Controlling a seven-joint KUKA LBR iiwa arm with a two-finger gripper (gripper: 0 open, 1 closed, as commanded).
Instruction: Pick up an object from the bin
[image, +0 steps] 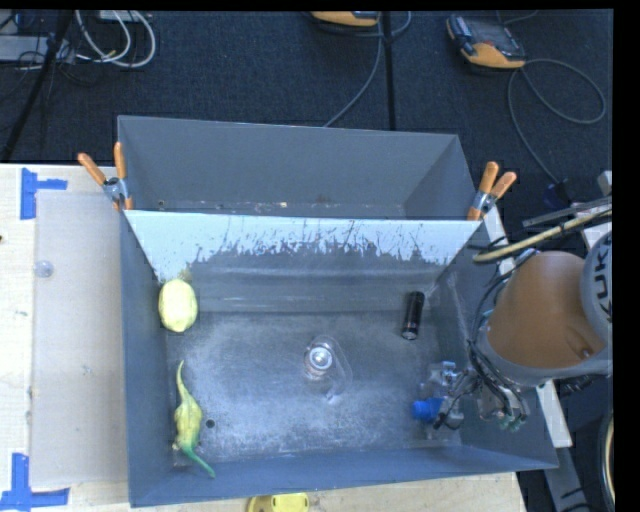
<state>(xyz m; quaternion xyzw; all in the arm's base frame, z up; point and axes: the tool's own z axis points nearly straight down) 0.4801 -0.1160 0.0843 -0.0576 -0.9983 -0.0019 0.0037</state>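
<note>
My gripper (446, 392) is low in the bin's front right corner, under the arm's orange cover. A small blue thing (425, 409) lies right at its tip; whether it is between the fingers cannot be made out. A short black cylinder (411, 315) lies on the floor a little behind the gripper, near the right wall. A clear plastic cup (320, 360) rests near the middle of the floor, well left of the gripper.
A pale yellow lemon-shaped thing (177, 305) lies against the left wall. A yellow-green toy lizard (188, 420) is stretched along the front left corner. The arm and its cables hang over the bin's right rim.
</note>
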